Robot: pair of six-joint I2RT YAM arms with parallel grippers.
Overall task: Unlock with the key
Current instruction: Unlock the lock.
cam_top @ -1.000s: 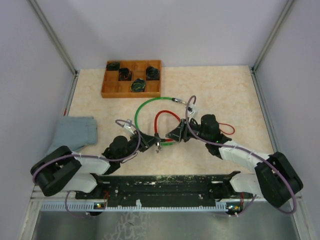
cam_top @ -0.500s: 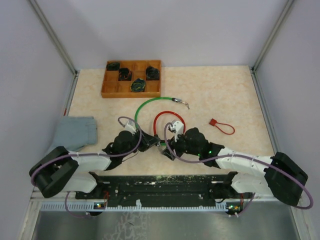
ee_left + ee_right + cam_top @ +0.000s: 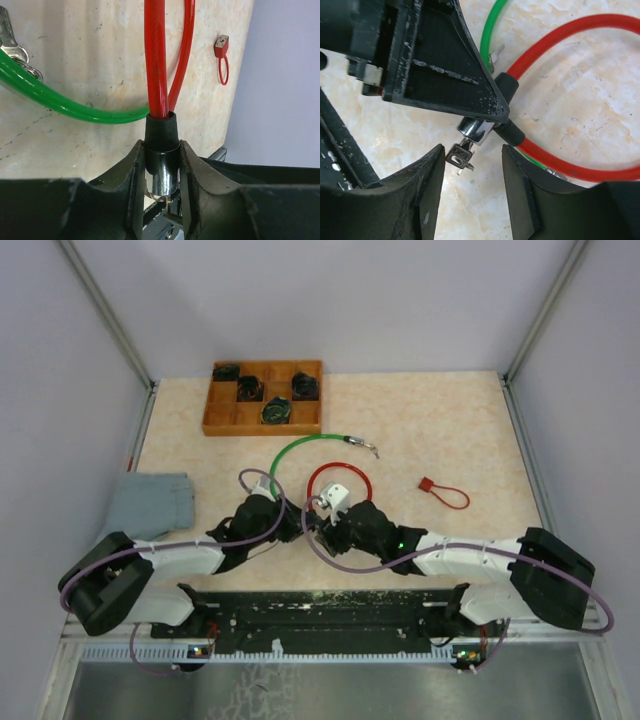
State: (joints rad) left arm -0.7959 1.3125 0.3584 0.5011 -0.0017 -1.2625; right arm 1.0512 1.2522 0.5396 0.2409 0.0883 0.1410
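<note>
A red cable lock (image 3: 340, 480) lies as a loop on the table. My left gripper (image 3: 162, 172) is shut on its chrome lock barrel (image 3: 162, 177), just below the black collar; in the top view it (image 3: 298, 525) sits at the loop's near left end. A small silver key (image 3: 461, 156) sticks out of the barrel (image 3: 476, 131). My right gripper (image 3: 472, 157) is open, with one finger on each side of the key and not touching it. In the top view it (image 3: 322, 528) is right against the left gripper.
A green cable (image 3: 288, 455) curves behind the red loop. A wooden compartment tray (image 3: 212, 425) holding dark items stands at the back left. A small red loop tag (image 3: 447, 494) lies to the right, a grey cloth (image 3: 150, 502) to the left. A black rail (image 3: 320, 605) runs along the near edge.
My right arm has turned and shifted a little beside the lock barrel. My left gripper has kept hold of the barrel and shifted slightly.
</note>
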